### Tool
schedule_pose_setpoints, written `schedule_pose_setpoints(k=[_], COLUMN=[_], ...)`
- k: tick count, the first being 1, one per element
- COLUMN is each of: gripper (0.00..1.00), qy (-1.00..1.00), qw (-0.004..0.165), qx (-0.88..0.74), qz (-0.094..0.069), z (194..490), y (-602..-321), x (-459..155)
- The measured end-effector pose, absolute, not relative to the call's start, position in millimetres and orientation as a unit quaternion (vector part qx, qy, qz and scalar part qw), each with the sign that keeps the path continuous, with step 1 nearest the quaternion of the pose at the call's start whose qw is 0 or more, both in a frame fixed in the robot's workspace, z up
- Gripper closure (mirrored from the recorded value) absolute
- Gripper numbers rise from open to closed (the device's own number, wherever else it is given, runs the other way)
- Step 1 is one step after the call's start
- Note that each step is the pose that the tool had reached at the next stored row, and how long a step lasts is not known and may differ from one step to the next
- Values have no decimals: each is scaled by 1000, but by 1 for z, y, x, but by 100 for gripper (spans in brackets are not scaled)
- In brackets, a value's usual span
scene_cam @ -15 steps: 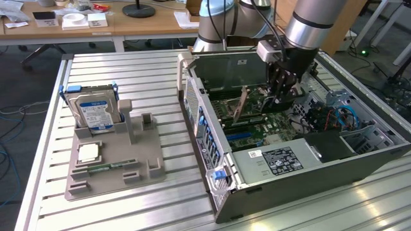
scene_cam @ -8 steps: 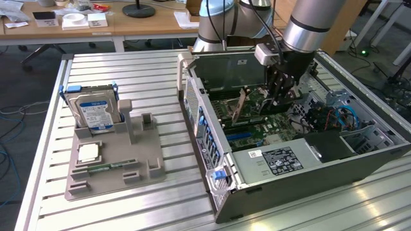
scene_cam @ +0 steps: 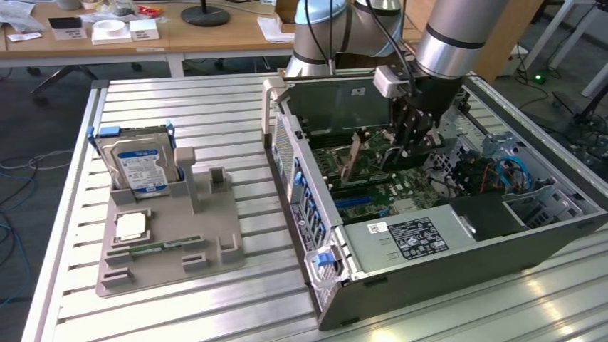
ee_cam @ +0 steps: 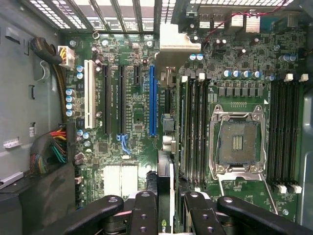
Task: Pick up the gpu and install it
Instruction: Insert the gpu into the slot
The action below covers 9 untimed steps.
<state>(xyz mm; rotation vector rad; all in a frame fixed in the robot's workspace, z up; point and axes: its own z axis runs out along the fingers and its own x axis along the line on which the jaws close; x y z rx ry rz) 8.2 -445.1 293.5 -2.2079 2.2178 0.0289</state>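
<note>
Black metal pincer (ee_cam: 169,215) clenches the thin, flat, dark gpu (ee_cam: 165,183) edge-on between its jointed fingers (ee_cam: 145,215), above the green slotted motherboard (ee_cam: 132,112).

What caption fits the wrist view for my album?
The claw holds the gpu edge-on over the motherboard.

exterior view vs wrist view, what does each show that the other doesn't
Exterior view: the hard drive and memory stick on the grey holder beside the open computer case. Wrist view: the empty cpu socket and the memory slots flanking it. Both: the gripper shut on the gpu, inside the case over the motherboard.
</note>
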Motion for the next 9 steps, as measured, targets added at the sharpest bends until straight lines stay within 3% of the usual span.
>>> schedule_pose_setpoints(k=[9], gripper=[74], qy=[709], qw=[6], qx=[-705], qz=[9], z=[282], y=[-446], x=[6])
